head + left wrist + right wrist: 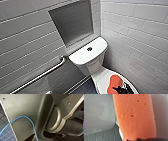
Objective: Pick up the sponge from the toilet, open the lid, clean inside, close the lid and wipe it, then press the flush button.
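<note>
We are near the start. The sponge (115, 83) lies on the closed lid (102, 75) of the toilet (87, 62), with our right gripper (122, 89) at its near end. We cannot tell whether the jaws are clenched on it. Opening the lid, cleaning, wiping and pressing the flush button (89, 49) all seem left to do. The right wrist view shows the sponge's pitted surface close up, and the head view places it well away from the tank. The left wrist view adds a blue cable (31, 124).
</note>
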Available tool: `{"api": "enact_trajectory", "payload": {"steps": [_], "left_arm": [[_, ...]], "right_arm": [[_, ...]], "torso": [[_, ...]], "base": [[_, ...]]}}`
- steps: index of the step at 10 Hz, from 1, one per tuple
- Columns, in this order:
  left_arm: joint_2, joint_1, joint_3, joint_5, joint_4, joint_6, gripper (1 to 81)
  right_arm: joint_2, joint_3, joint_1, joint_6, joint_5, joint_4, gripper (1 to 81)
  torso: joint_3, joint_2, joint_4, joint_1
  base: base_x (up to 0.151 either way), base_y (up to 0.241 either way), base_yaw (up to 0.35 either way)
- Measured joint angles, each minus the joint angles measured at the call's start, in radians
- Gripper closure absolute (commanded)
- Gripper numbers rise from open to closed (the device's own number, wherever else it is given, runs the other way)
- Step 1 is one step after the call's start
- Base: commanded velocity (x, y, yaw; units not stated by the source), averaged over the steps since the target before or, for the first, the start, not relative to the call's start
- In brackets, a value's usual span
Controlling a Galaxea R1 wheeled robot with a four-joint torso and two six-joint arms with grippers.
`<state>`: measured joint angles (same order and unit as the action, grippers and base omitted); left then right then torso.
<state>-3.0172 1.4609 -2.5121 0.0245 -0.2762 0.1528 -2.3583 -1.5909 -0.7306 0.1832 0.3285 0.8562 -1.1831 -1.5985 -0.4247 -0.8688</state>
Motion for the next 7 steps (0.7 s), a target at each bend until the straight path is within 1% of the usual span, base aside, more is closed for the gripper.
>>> {"api": "enact_trajectory", "payload": {"steps": [1, 2, 4, 7], "left_arm": [[0.000, 0.000, 0.000, 0.000, 0.000, 0.000, 1.0], [0.000, 0.000, 0.000, 0.000, 0.000, 0.000, 1.0], [0.000, 0.000, 0.000, 0.000, 0.000, 0.000, 1.0], [0.000, 0.000, 0.000, 0.000, 0.000, 0.000, 1.0]], "right_arm": [[-0.046, -0.056, 0.038, 0.000, -0.051, 0.002, 81.1], [-0.089, -0.114, 0.063, 0.000, -0.117, 0.004, 81.1], [-0.167, -0.239, 0.093, 0.000, -0.213, 0.005, 81.1], [-0.287, -0.407, 0.113, 0.001, -0.283, 0.004, 81.1]], "torso": [[0.000, 0.000, 0.000, 0.000], [0.000, 0.000, 0.000, 0.000], [0.000, 0.000, 0.000, 0.000], [0.000, 0.000, 0.000, 0.000]], "base": [[0.000, 0.000, 0.000], [0.000, 0.000, 0.000], [0.000, 0.000, 0.000], [0.000, 0.000, 0.000]]}}
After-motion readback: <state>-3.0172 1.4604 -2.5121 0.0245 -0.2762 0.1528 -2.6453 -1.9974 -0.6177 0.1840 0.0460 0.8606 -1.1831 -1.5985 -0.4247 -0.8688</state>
